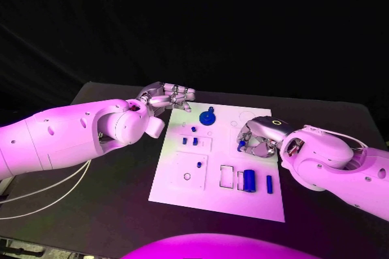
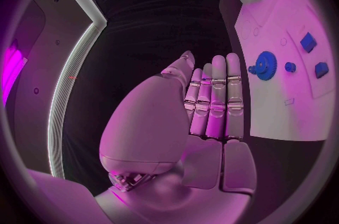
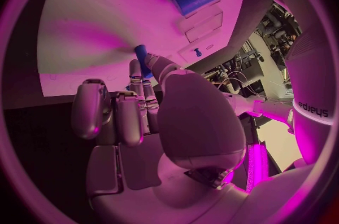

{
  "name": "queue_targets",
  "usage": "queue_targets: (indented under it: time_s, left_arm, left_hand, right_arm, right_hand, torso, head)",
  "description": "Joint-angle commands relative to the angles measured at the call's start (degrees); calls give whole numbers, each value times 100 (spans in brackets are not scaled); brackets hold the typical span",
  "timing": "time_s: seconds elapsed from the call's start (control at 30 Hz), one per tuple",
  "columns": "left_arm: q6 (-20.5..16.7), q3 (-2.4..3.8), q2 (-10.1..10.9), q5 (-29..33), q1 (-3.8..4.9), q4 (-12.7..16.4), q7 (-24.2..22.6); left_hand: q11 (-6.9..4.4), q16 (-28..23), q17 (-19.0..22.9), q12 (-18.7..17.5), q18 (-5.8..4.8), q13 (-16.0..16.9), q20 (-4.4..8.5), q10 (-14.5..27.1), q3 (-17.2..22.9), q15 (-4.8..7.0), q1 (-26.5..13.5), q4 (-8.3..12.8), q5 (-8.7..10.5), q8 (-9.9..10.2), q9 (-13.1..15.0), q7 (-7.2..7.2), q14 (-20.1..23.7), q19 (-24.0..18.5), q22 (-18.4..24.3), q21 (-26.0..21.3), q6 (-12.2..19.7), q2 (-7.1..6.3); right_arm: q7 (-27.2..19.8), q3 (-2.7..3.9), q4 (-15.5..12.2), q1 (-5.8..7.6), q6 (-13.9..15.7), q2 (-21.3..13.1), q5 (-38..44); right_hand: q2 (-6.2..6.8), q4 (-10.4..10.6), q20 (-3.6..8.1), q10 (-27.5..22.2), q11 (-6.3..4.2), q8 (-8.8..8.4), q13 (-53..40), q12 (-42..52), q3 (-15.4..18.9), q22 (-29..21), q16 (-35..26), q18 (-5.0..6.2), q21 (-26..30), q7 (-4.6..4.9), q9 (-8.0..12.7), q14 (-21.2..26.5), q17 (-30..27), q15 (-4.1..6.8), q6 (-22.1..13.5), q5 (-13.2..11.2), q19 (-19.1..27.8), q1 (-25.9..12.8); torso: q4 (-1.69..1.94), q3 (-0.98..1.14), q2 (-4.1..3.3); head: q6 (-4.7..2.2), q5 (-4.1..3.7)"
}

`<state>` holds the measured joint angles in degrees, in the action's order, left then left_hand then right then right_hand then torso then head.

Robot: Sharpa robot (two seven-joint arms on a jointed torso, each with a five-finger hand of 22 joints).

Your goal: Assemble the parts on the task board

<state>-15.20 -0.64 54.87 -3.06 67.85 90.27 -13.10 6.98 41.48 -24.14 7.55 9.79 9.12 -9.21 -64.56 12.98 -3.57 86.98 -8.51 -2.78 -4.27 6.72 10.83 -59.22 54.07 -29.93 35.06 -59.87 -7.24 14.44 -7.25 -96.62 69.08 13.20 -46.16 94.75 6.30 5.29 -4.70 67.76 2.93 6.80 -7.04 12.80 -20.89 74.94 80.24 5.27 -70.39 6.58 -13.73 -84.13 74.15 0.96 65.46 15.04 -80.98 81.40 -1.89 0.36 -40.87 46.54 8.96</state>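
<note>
Pinching small blue part (image 1: pixel 240 147) in right hand (image 1: pixel 258 141) fingers, axis along fingertips; left hand (image 1: pixel 168 96) hovering, fingers together, empty

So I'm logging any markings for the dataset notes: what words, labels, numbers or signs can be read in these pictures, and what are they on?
"sharpa": on the robot's white arm, right wrist view, printed sideways.
No readable text on the task board or the blue parts; the board's outlines are only shapes.
</note>
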Motion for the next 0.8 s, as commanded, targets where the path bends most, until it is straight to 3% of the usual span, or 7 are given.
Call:
queue_targets:
  time_s: [0.03, 0.23, 0.47, 0.67, 0.8]
  left_arm:
    - [108, 4, -4, -8, 3, 13, -11]
    - [115, 4, -1, -8, 3, 5, -2]
    - [123, 4, -15, -8, 3, -9, 8]
    - [147, 4, -56, -8, 2, -47, 9]
    - [158, 3, -86, -8, 1, -68, 9]
  left_hand:
    - [15, -15, 6, 27, 63, 6, 4, 39, 9, 4, 5, 37, 0, -19, -6, -18, 26, 23, 6, -27, 22, 47]
    - [15, -14, 8, 32, 62, 6, 5, 43, 9, 4, 12, 44, 0, -20, -6, -18, 27, 25, 6, -28, 22, 54]
    - [15, -14, 8, 32, 62, 6, 5, 43, 9, 4, 12, 44, 0, -20, -6, -18, 27, 25, 6, -28, 22, 54]
    - [15, -14, 8, 32, 62, 6, 5, 43, 9, 4, 12, 44, 0, -20, -6, -18, 27, 25, 6, -28, 22, 54]
    - [15, -14, 8, 32, 62, 6, 5, 43, 9, 4, 12, 44, 0, -20, -6, -18, 27, 25, 6, -28, 22, 54]
  right_arm:
    - [108, 12, -43, 6, 398, -40, 32]
    - [143, 38, -303, 13, 490, -196, -46]
    - [136, 82, -862, 49, 581, -350, -112]
    - [98, 90, -1167, 30, 610, -101, 47]
    - [66, 88, -1204, -67, 617, 182, 185]
  right_hand:
    - [-52, -4, -16, 56, 2, 20, 3, 19, -34, 630, 29, -110, -18, -11, -62, -279, 3, 38, 46, -11, -42, 45]
    - [-35, 21, -12, 66, 6, 20, 5, 6, -43, 634, 27, -111, -16, -11, -68, -279, -2, 37, 46, -20, -43, -7]
    - [-16, 38, -11, 71, 6, 18, 7, -5, -48, 639, 30, -112, -20, -13, -71, -279, 0, 36, 42, -23, -46, -44]
    - [11, 25, -9, 69, 1, 15, 9, -16, -59, 633, 26, -108, 1, -15, -73, -278, -8, 38, 39, -14, -37, -41]
    - [16, 22, -9, 69, 1, 15, 10, -18, -61, 629, 23, -106, 10, -15, -74, -277, -13, 39, 40, -14, -33, -40]
  torso:
    - [-4, 0, 6]
    - [-7, -1, 12]
    - [-5, -4, 12]
    - [-11, 5, 16]
    - [-10, -6, 17]
  head:
    - [7, 0]
    - [-1, 2]
    - [-7, 3]
    - [-23, 27]
    - [-21, 64]
